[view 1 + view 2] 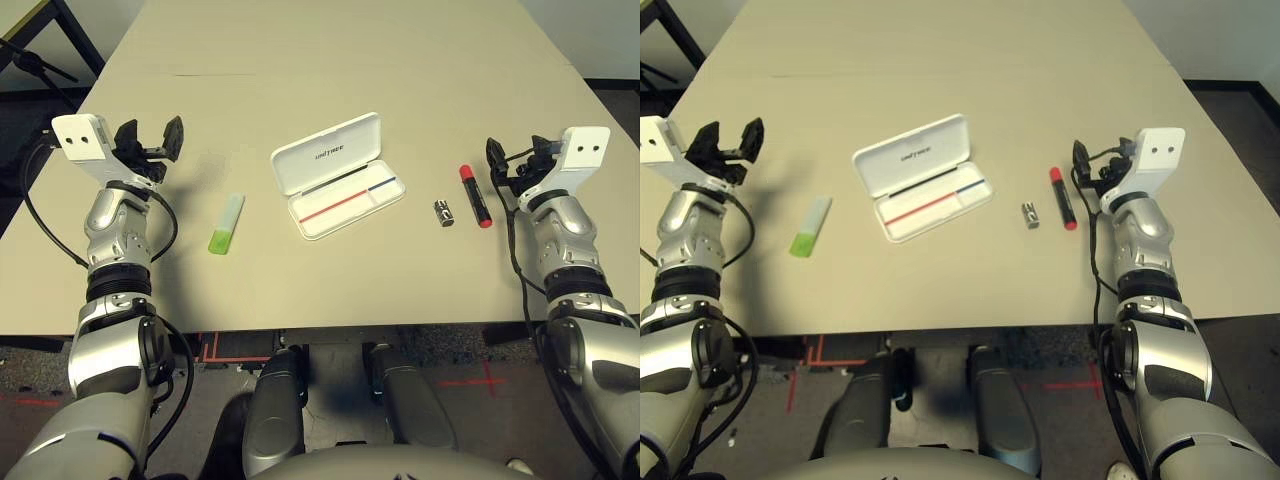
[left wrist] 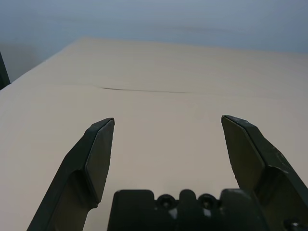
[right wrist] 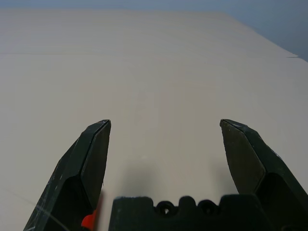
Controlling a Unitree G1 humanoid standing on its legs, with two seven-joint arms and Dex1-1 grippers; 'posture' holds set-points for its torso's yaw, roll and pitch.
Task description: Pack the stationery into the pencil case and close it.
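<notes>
The left claw [image 2: 168, 118] is held open, its two black fingers spread wide with bare tabletop seen between them. It is carried over the left part of the pale table [image 1: 300, 60], pointed away from the robot, at the end of a silver forearm [image 1: 120, 235] stretched forward. The right claw [image 3: 165, 121] is spread just as wide, with nothing pinched. It is held over the right part of the table on the other silver forearm [image 1: 567, 240], also pointed forward.

Close to the right claw, on its inner side and slightly nearer the robot, a red and black marker [image 1: 475, 196] is laid flat, its length running roughly away from the robot. Just beside it, further inward, a small black-and-silver cylinder [image 1: 443, 213] is seen, apart from the marker.

Inward of the left claw and nearer the robot, a flat stick [image 1: 227, 222] is laid on the table, its green end toward the robot and its whitish end pointed away.

Between the stick and the cylinder, well apart from both claws, the white pencil case [image 1: 350, 205] is set at a slant. Its lid [image 1: 328, 155] is raised on the far side, with dark lettering on the inner face. In the shallow tray, a red line and a shorter blue one can be seen.
</notes>
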